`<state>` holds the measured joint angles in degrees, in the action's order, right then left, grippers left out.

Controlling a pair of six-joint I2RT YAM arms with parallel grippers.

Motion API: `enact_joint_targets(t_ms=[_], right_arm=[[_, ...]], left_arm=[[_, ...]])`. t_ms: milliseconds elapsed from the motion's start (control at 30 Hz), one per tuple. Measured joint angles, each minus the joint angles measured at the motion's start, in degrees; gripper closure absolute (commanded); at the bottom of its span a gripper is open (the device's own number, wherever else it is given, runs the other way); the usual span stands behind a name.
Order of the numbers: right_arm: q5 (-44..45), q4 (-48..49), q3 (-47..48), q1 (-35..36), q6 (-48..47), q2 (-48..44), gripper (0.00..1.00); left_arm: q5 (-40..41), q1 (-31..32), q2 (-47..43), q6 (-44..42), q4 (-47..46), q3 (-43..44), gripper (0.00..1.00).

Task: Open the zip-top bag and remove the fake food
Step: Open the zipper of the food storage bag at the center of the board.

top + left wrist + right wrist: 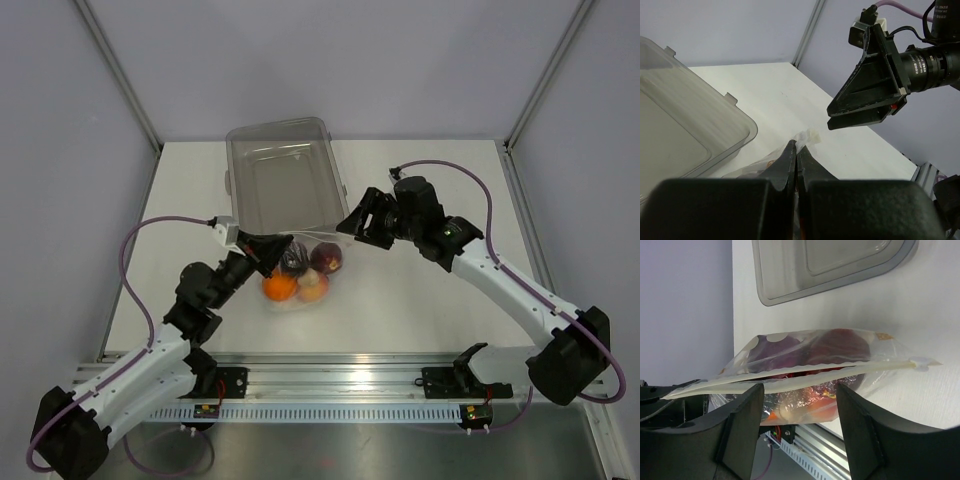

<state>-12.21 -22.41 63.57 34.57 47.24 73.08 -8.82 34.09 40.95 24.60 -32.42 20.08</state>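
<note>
The zip-top bag [303, 272] hangs over the white table in front of the bin, with the fake food inside: an orange piece [280, 287], a peach piece [313, 288], a dark red piece [327, 257] and a purple piece [294, 258]. My left gripper [265, 250] is shut on the bag's left zip-edge corner [807, 136]. My right gripper [358, 228] is open and empty, at the bag's right end. In the right wrist view the white zip strip [815, 371] runs across between my open fingers [745, 425], its two lips slightly parted.
The rigid clear plastic bin [280, 180] lies right behind the bag, and shows in the left wrist view [690, 135] and the right wrist view [830, 270]. The metal rail [340, 385] runs along the table's near edge. Grey walls enclose the table.
</note>
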Motion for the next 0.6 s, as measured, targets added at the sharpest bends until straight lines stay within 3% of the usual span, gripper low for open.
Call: enact_joint_targets(t_ms=[200, 367, 467, 600], right_arm=[[0.70, 0.17, -0.24, 0.00, 2.10, -0.15, 0.36], [2.19, 2.23, -0.26, 0.00, -4.52, 0.33, 0.46], [3.10, 5.25, -0.83, 0.00, -11.30, 0.50, 0.46], [3.04, 9.14, -3.02, 0.00, -20.98, 0.50, 0.35]], left_arm=[[2.14, 2.64, 0.02, -2.32, 0.22, 0.02, 1.00], [2.84, 3.30, 0.04, -3.45, 0.22, 0.02, 1.00], [3.02, 3.32, 0.04, -3.82, 0.22, 0.02, 1.00], [3.02, 3.32, 0.04, -3.87, 0.24, 0.02, 1.00]])
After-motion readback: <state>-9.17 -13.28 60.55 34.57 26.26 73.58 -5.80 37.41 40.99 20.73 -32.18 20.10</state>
